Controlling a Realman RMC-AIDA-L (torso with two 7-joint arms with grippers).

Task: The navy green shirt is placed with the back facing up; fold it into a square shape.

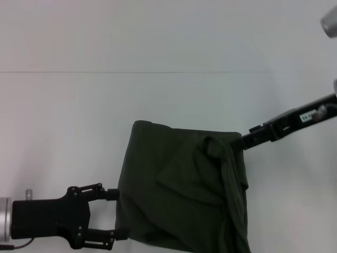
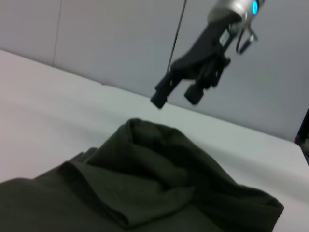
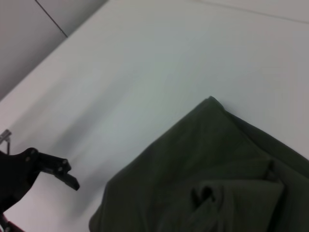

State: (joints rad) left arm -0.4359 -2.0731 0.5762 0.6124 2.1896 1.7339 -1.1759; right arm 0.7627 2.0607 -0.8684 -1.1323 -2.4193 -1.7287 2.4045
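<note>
Between both grippers' jaws, navy green shirt [image 1: 181,190].

Plain white table [image 1: 79,132] runs back to a pale grey wall [image 2: 120,38].

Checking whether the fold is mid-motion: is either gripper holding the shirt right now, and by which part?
Nothing is held. The right gripper hangs open above the dark olive-green cloth shirt; the left gripper sits open at its left edge.

The left pincer [image 1: 108,217] is matte black with small screws, on a silver wrist. The right pincer [image 2: 177,95] is black too. Its arm carries a white label and a blue light.
</note>
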